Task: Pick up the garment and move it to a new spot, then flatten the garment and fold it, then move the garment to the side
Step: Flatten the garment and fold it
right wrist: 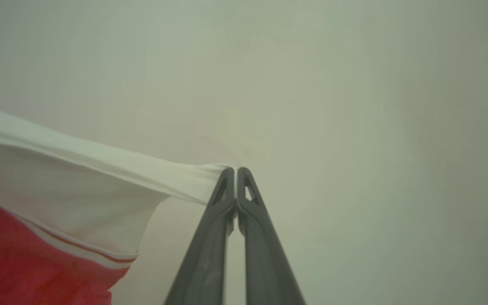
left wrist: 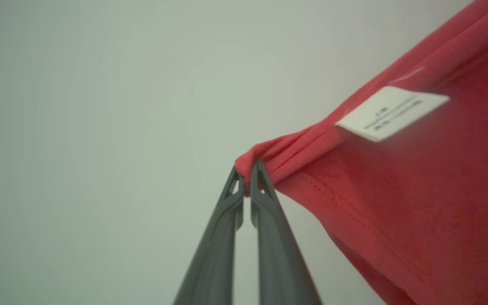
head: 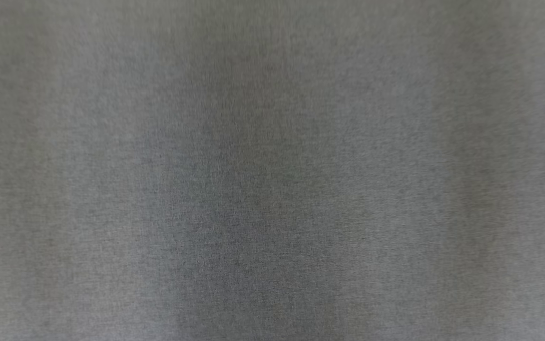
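Left wrist view, nearest first: left hand (left wrist: 247, 180) is pinched almost closed on a bunched red corner of the garment (left wrist: 396, 212), with a rolled edge caught between the tips. Past the tips the cloth runs taut up toward that view's right. It has a stitched hem, and a white label (left wrist: 392, 112) is sewn just inside the edge (neckline or waist, cannot tell). The background is pale and blank, so how high the garment hangs cannot be told.

Right wrist view: right hand (right wrist: 236, 176) is clamped tight on a thin pull of the white panel (right wrist: 57, 169). That panel stretches away to the view's left, then meets a narrow red stripe (right wrist: 82, 250) and the red body below.

Head view: grey heathered weave (head: 272, 170), close and blurred. Cannot say what it is.

The garment is held up and spread between both hands.

Handling, as judged:
- It looks like a light, soft, stretchy knit. It sags and necks down wherever it is pulled.
- Not fragile, but a small pinch may creep out under tension. The white-side grip looks the thinner of the two.
- The best purchase is on hems and seams, where the layers are doubled and give least.
- For flattening, matching corners along one edge should let it drape square.
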Available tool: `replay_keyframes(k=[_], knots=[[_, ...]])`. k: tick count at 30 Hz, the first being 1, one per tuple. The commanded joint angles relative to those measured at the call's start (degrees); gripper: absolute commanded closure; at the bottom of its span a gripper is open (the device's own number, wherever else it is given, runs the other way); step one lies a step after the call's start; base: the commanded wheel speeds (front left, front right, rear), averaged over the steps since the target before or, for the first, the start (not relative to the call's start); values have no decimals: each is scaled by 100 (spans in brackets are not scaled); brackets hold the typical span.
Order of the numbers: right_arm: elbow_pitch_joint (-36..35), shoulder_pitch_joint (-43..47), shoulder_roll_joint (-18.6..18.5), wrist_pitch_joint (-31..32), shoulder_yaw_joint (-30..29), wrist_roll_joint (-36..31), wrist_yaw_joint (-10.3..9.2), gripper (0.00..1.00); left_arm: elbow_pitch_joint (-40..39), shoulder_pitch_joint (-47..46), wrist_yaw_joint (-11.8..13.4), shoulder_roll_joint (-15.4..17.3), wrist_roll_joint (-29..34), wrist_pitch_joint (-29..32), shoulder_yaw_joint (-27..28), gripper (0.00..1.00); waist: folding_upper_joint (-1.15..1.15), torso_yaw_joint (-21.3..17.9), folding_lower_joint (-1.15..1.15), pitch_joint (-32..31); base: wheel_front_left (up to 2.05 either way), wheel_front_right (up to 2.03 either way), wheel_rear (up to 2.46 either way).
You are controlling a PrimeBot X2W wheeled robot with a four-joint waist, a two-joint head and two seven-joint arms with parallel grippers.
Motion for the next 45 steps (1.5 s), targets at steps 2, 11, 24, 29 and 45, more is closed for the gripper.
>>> replay_keyframes(k=[2,11,24,29,45], knots=[[156,241,-214,-26,-151,73,-39,100,306,202,146,34,-97,-83,102,100,-1,86,-2,537,0,0,0],[-1253,2924,-191,-35,-473,998,-47,100,-1,2240,343,-640,-710,-253,438,100,-1,125,-2,585,0,0,0],[-2170,7615,896,-38,-1141,1507,-32,100,-683,6219,281,-1762,-1048,-260,1166,100,-1,-28,-2,-1135,0,0,0],[-2009,8564,1145,-38,-1408,1392,-33,100,-672,7240,245,-1966,-1005,-259,1503,100,-1,-119,-2,-1785,0,0,0],[-1661,10295,1592,-38,-1317,1178,-33,100,-699,9049,140,-2329,-892,-262,1948,100,-1,-180,-2,-2902,0,0,0]])
